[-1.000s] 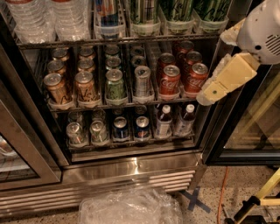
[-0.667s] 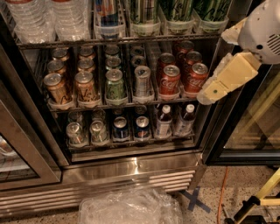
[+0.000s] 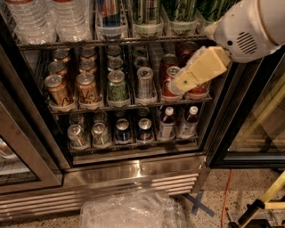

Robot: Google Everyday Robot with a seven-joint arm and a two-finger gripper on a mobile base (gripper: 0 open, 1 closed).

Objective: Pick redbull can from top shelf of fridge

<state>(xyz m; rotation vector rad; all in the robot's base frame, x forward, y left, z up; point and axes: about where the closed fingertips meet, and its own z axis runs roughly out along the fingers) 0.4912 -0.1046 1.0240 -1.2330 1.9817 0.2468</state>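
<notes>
The fridge (image 3: 133,171) stands open in front of me, with a steel louvred base. The redbull can (image 3: 109,10), blue and silver with a red mark, stands in a clear lane tray on the top shelf (image 3: 67,44), left of the tall green-patterned cans (image 3: 178,9). Only its lower part shows; the top is cut off by the frame edge. My gripper (image 3: 177,85), cream-coloured below a white wrist, hangs at the right in front of the red cans (image 3: 168,67) on the middle rack. It is below and right of the redbull can and holds nothing.
Water bottles (image 3: 49,18) fill the top shelf's left side. Short soda cans (image 3: 87,87) line the middle rack; cans and small bottles (image 3: 167,124) the lower one. A black-framed glass door (image 3: 249,133) stands open at right. A crumpled clear plastic sheet (image 3: 129,209) lies on the floor.
My gripper has moved left and slightly up, from beside the rack's right end to in front of the red cans. The cans have not moved.
</notes>
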